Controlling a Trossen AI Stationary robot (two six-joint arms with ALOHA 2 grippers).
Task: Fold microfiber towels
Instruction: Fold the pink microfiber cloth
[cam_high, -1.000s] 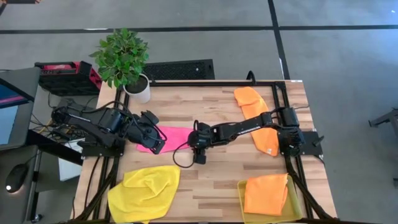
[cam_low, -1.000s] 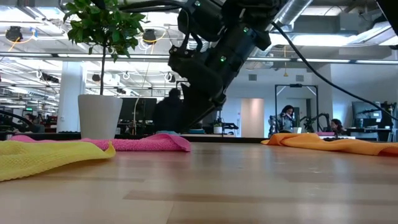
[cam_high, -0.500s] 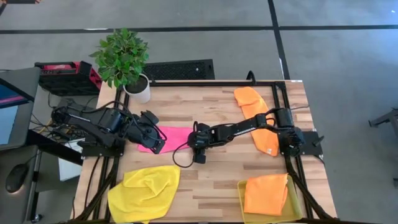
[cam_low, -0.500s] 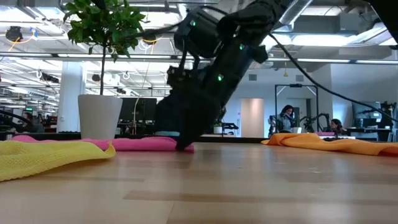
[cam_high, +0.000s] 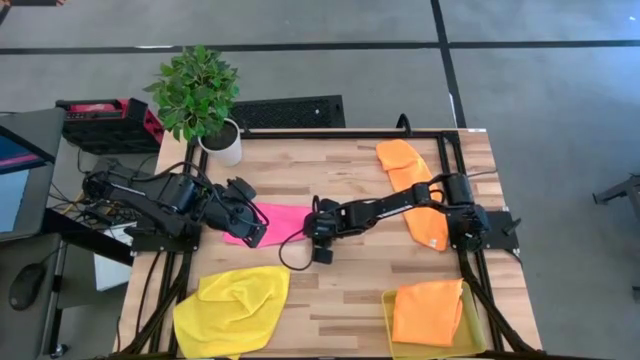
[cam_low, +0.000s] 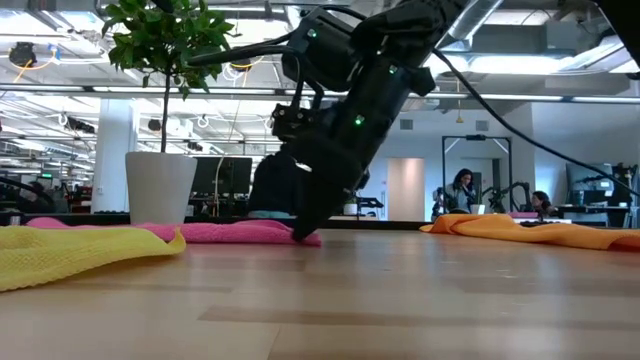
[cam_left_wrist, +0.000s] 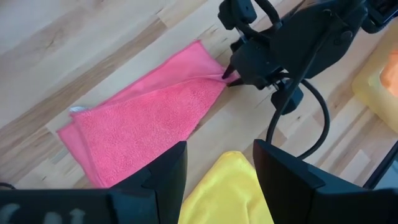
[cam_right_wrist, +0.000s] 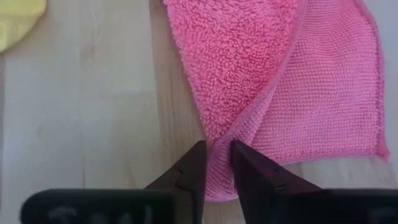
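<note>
right gripper (cam_right_wrist: 215, 163): fingers pinched on the pink towel's corner
pink towel (cam_right_wrist: 273, 74): fluffy, folded over, spread ahead of the fingertips
left gripper (cam_left_wrist: 214, 165): fingers spread, holding nothing

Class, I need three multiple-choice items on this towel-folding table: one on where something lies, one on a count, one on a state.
1. Where does the second orange towel lie?
A. in the yellow tray
B. under the plant
C. on the pink towel

2. How many orange towels show?
A. one
B. two
C. four

3. What are the right gripper fingers doing?
A. hanging wide open above the table
B. pinching the pink towel corner
C. holding the yellow towel

Key:
1 A, the high view shows it inside the tray.
2 B, one lies in the tray and another orange towel by the right arm.
3 B, the right wrist view shows pink cloth between them.
</note>
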